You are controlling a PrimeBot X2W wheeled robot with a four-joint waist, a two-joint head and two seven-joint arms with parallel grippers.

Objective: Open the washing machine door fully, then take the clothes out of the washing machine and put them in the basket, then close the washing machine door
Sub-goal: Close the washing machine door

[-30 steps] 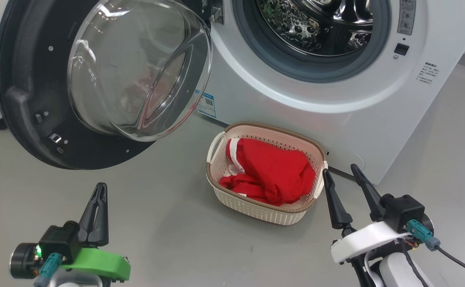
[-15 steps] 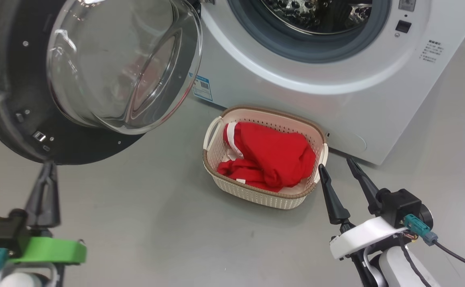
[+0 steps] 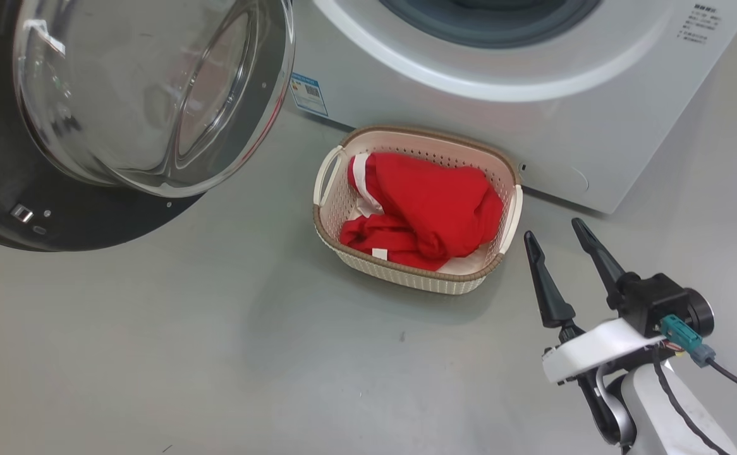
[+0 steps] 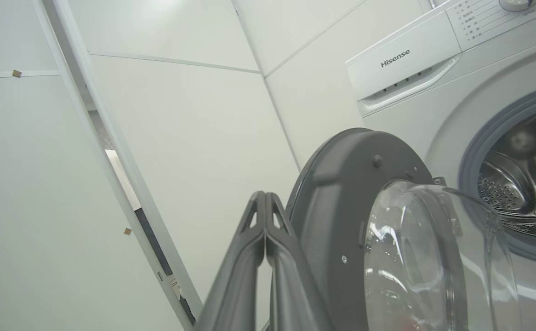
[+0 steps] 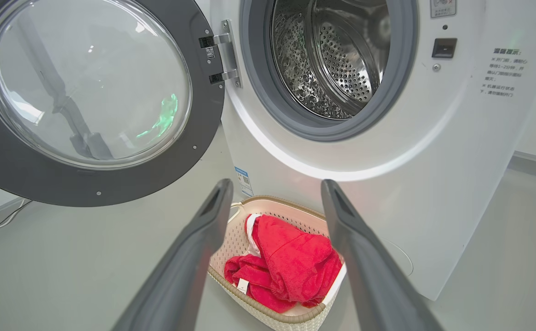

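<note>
The white washing machine [image 3: 533, 126] stands at the top of the head view, its steel drum [image 5: 337, 59] bare of clothes. The washing machine door [image 3: 90, 215] is swung wide to the left, its glass bowl [image 3: 147, 95] facing out. On the floor before the machine sits the cream basket [image 3: 406, 278] with the red clothes [image 3: 425, 215] heaped inside. My right gripper [image 3: 552, 229] hovers open and empty just right of the basket, pointing toward the machine [image 5: 433, 161]. My left gripper [image 4: 265, 195] is shut and empty, its tips beside the door's grey edge [image 4: 341, 207].
Grey floor [image 3: 217, 354] spreads in front of the basket and under the door. A blue label sticker [image 3: 308, 95] marks the machine's lower front. White wall panels [image 4: 180, 138] with a dark gap stand left of the machine. A cable [image 5: 1, 220] lies by the wall.
The head camera has tilted down, so the whole scene slid up. My left gripper went off the left side of the head view, still shut. My right gripper stands slightly further from the basket.
</note>
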